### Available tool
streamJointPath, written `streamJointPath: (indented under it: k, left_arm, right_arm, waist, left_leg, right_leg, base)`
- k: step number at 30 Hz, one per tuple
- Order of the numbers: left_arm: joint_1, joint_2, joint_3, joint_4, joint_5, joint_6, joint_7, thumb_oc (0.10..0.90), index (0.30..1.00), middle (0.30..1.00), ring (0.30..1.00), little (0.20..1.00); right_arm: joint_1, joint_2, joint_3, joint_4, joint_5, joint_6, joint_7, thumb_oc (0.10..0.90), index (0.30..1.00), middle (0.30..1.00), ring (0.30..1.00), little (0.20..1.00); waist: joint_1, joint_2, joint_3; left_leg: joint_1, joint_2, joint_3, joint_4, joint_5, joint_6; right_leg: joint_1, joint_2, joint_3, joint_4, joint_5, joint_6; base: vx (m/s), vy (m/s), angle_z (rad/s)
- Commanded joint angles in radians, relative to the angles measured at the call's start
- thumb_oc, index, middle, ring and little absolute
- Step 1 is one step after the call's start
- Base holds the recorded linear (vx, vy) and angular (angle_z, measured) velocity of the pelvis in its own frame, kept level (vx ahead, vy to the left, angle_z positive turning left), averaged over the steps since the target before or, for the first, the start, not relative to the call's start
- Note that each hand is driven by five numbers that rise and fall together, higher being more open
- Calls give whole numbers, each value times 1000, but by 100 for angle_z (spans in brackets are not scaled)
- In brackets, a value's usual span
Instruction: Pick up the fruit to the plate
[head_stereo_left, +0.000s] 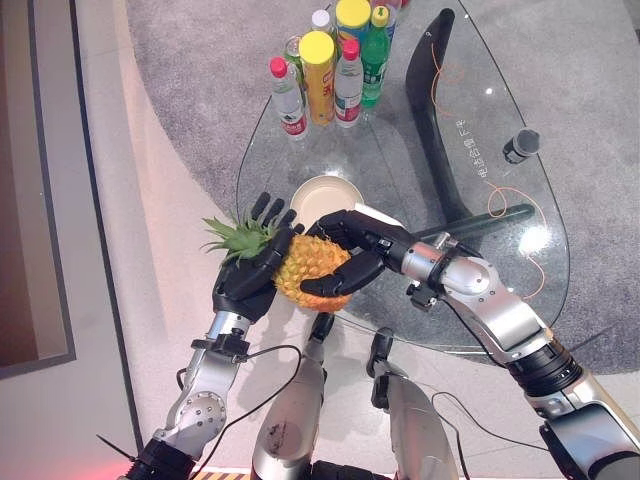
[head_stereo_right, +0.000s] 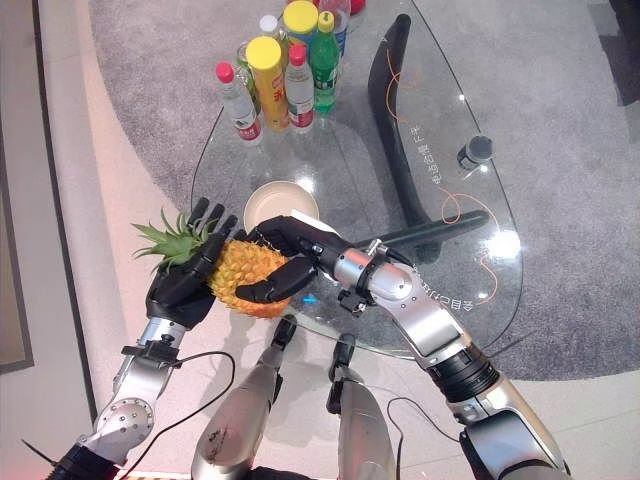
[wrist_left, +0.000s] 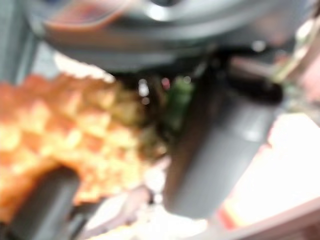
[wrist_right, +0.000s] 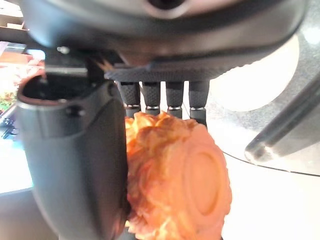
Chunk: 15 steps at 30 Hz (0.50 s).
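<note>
A yellow-orange pineapple (head_stereo_left: 308, 268) with a green leafy crown hangs in the air at the near left edge of the glass table (head_stereo_left: 470, 120), held between both hands. My right hand (head_stereo_left: 362, 243) has its fingers round the far side and its thumb over the near upper side of the fruit, curled round it; the right wrist view shows the pineapple's base (wrist_right: 187, 177) against the palm. My left hand (head_stereo_left: 248, 275) presses its palm on the crown end, fingers straight and pointing up. The cream plate (head_stereo_left: 325, 195) lies on the glass just beyond the fruit, with nothing on it.
Several bottles and two yellow-lidded cans (head_stereo_left: 330, 65) stand at the table's far side. A small dark cylinder (head_stereo_left: 521, 145) sits at the right with an orange cable (head_stereo_left: 510, 200) on the glass. A dark curved table leg (head_stereo_left: 435, 110) shows through the top.
</note>
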Motion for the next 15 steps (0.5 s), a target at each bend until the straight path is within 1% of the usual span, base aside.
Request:
streamJointPath:
  k: [1, 6, 11, 15]
  left_arm:
    - [-187, -42, 106, -289, -18, -129, -146, 100, 300, 300, 300, 200]
    - [-205, -59, 116, -291, -12, -110, -144, 100, 300, 300, 300, 200]
    - [-210, -70, 122, -285, 7, -87, -140, 100, 300, 300, 300, 200]
    - [-210, -81, 125, -284, 2, -84, -159, 100, 300, 300, 300, 200]
  right_arm:
    - [-26, 145, 268, -202, 75, -153, 194, 100, 300, 300, 300, 200]
    - [-41, 164, 258, -183, 75, -159, 171, 100, 300, 300, 300, 200]
    - [-49, 172, 249, -174, 76, -158, 159, 100, 300, 300, 300, 200]
    - [-50, 175, 244, -172, 73, -161, 149, 100, 300, 300, 300, 200]
  waist:
    - [-11, -57, -24]
    - [-2, -74, -24]
    - [0, -78, -24]
    - [0, -78, -24]
  left_leg:
    - [-7, -102, -36, 101, -138, 44]
    - [-18, -104, -43, 105, -141, 43]
    - [-26, -108, -47, 109, -142, 43]
    - [-37, -111, -45, 118, -143, 43]
  right_leg:
    - [105, 19, 37, -138, 66, 44]
    - [101, 19, 23, -142, 69, 41]
    - [90, 19, 18, -139, 70, 40]
    - [79, 17, 13, -134, 71, 39]
  base:
    - [-8, -45, 7]
    - [-6, -30, 5]
    - [0, 0, 0]
    - [0, 0, 0]
